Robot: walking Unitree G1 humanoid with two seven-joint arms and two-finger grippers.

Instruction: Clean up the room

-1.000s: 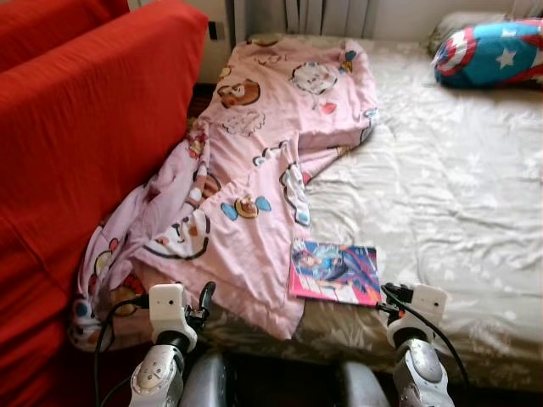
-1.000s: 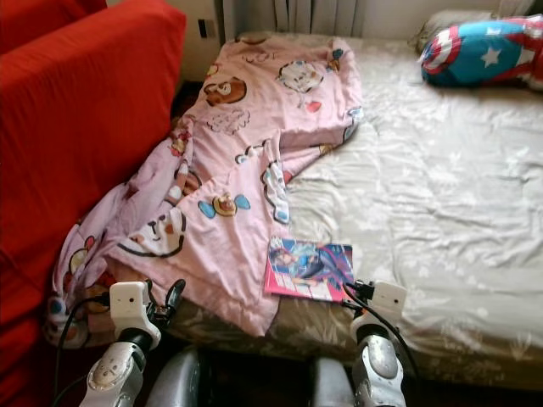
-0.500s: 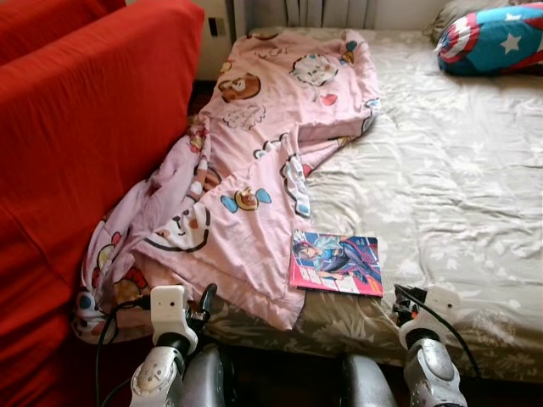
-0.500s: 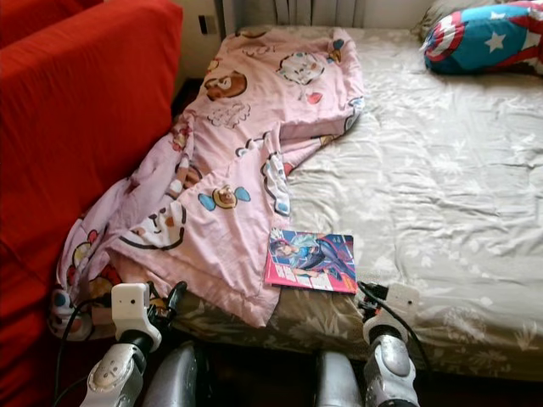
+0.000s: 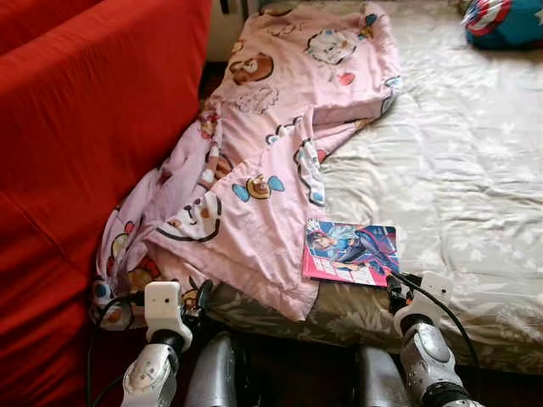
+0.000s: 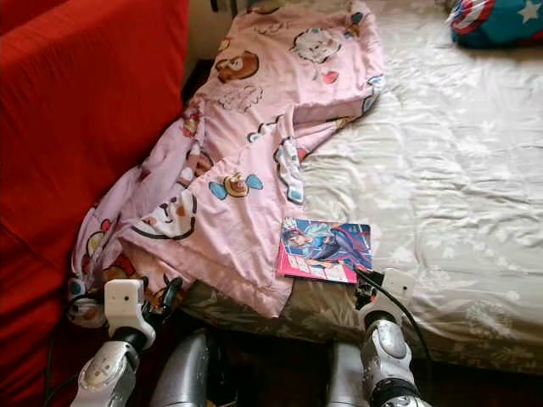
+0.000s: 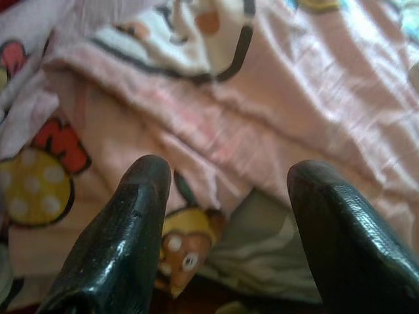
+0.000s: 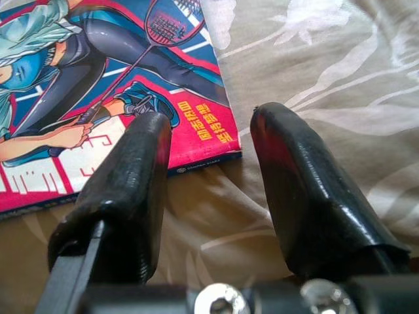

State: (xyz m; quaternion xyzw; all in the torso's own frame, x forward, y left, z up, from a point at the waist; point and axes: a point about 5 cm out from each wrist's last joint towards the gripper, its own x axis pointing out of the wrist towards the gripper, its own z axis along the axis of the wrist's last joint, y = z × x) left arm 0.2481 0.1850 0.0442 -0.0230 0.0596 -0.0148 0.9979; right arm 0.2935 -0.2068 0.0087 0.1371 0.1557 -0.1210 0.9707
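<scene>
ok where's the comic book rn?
The comic book lies flat on the bed near its front edge, beside the pink blanket's lower corner, just ahead of the open right gripper.
</scene>
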